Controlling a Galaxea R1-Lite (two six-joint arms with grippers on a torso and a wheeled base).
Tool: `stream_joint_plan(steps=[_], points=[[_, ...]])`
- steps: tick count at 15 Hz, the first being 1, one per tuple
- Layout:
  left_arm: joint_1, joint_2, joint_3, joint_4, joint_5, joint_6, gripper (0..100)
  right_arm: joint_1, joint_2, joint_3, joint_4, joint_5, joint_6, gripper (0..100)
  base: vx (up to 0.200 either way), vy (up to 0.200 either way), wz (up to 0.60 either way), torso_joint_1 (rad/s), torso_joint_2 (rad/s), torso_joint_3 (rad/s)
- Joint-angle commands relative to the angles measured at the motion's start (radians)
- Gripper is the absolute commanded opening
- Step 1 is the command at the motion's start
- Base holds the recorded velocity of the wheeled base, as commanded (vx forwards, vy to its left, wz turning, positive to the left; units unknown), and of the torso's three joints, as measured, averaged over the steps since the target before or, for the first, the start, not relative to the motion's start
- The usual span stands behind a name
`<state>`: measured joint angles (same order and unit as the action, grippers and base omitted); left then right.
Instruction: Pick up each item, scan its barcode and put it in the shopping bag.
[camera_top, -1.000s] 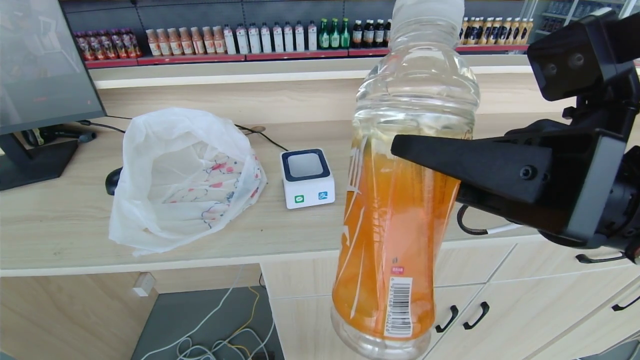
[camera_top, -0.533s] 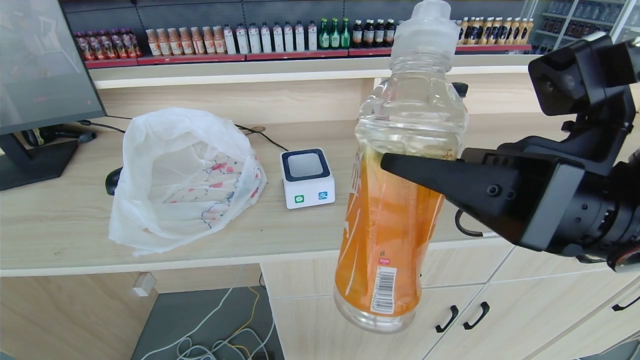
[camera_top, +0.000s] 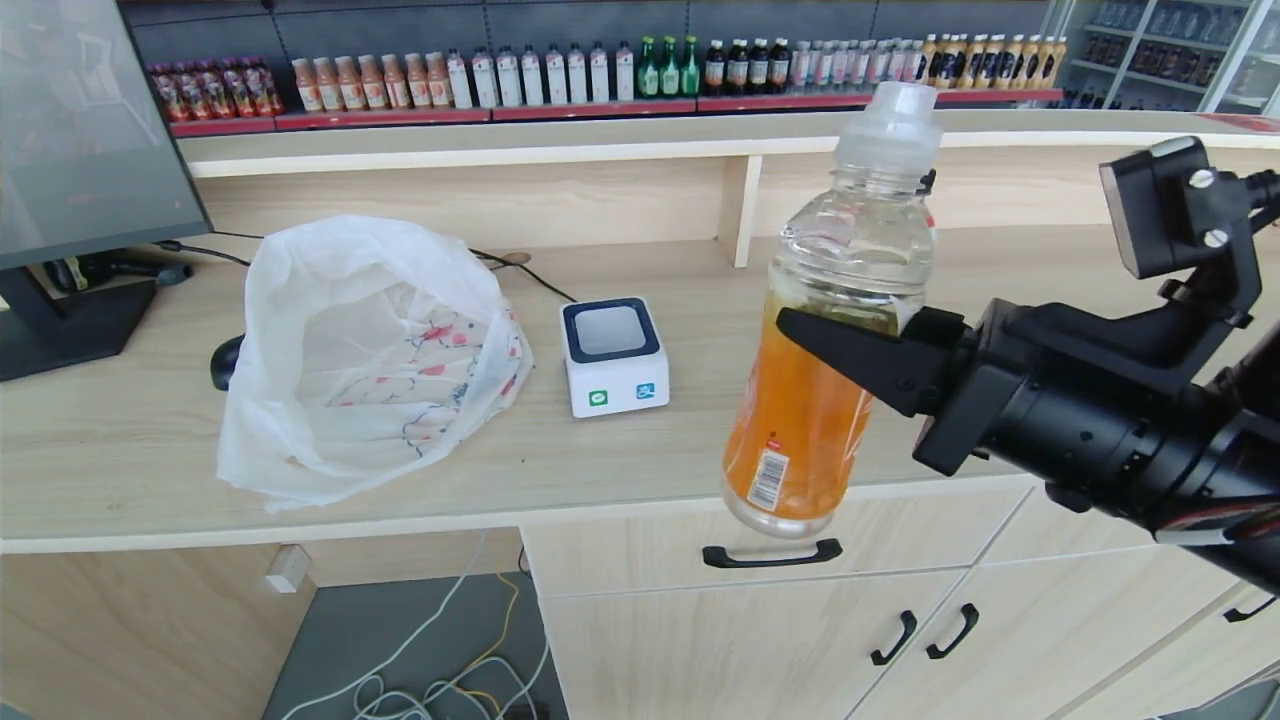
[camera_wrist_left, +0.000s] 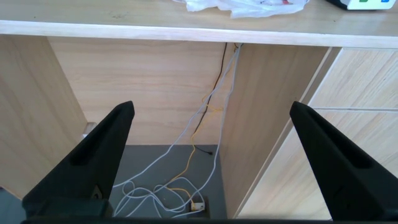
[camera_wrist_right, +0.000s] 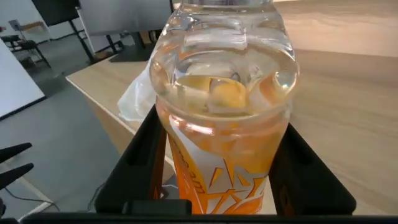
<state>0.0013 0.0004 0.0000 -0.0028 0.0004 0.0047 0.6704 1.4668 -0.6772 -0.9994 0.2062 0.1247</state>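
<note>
A clear bottle of orange drink (camera_top: 800, 420) with a white cap hangs upright, slightly tilted, above the counter's front edge, right of the scanner (camera_top: 613, 355). My right gripper (camera_top: 838, 335) is shut on its middle; black fingers (camera_wrist_right: 140, 162) flank the bottle (camera_wrist_right: 224, 124) in the right wrist view. Its barcode label (camera_top: 768, 478) sits low on the side facing the head camera. The white shopping bag (camera_top: 370, 350) lies open on the counter left of the scanner. My left gripper (camera_wrist_left: 211, 162) is open below counter height, with nothing between its fingers.
A monitor (camera_top: 80, 150) on a black stand occupies the counter's far left, a dark mouse (camera_top: 228, 362) beside the bag. A raised wooden ledge (camera_top: 600, 150) runs behind the counter. Drawers with black handles (camera_top: 770, 553) are below. Cables (camera_wrist_left: 186, 186) lie on the floor.
My right arm has carried the bottle away from the head camera, down and to the right, toward the counter edge. Bag and scanner have not moved.
</note>
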Motion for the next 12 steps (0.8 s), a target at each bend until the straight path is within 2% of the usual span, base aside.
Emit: stream_joint_plan(steps=[1,4,5,6,10,12], points=[[0.000,0.000,0.000,0.001,0.001,0.000,100,-0.002,-0.023,0.033,-0.002,-0.059,-0.034,0,0.000,0.000,0.00,0.000,0.00,0.000],[0.000,0.000,0.000,0.000,0.000,0.000,100,-0.002,-0.028,0.077,-0.096,-0.263,-0.077,0,0.000,0.000,0.00,0.000,0.00,0.000],[0.000,0.000,0.000,0.000,0.001,0.000,100,-0.002,-0.025,0.082,-0.113,-0.292,-0.083,0,0.000,0.000,0.00,0.000,0.00,0.000],[0.000,0.000,0.000,0.000,0.000,0.000,100,-0.002,-0.019,0.085,-0.147,-0.378,-0.112,0,0.000,0.000,0.00,0.000,0.00,0.000],[0.000,0.000,0.000,0.000,0.001,0.000,100,0.001,0.000,0.071,-0.196,-0.518,-0.250,0,0.000,0.000,0.00,0.000,0.00,0.000],[0.000,0.000,0.000,0.000,0.001,0.000,100,0.023,0.000,0.070,-0.206,-0.582,-0.267,0,0.000,0.000,0.00,0.000,0.00,0.000]])
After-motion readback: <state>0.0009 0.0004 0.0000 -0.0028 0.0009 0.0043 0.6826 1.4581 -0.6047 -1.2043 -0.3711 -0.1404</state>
